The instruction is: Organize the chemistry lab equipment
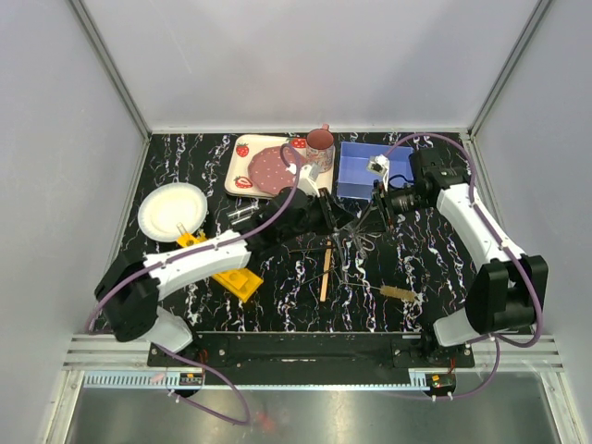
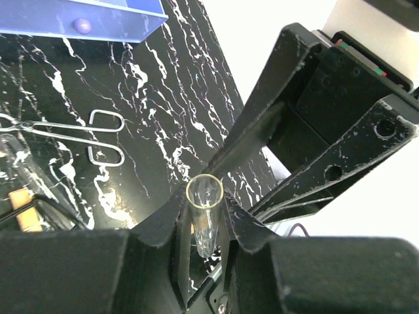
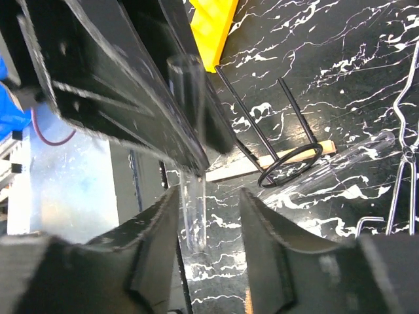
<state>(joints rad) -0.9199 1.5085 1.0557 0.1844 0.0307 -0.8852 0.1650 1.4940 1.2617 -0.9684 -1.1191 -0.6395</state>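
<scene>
The left gripper (image 2: 204, 208) is clamping a clear glass tube (image 2: 205, 229) between its fingers, with the tube's open mouth pointing toward the wrist camera. The right gripper (image 3: 208, 203) is standing open around the same tube, with a gap on each side, and is gripping nothing.

Judgement: the grippers are meeting over the black marbled counter (image 2: 150, 85) so that the tube is going to the arm nearer the yellow plastic rack with round holes (image 1: 236, 280), which is lying at lower left of centre.

The top view is showing that rack, the slim wooden stick (image 1: 326, 268) and the tan-bristled tube brush (image 1: 400, 293), but it is not resolving the tube. Only the right wrist view is showing the gaps beside the tube.
</scene>
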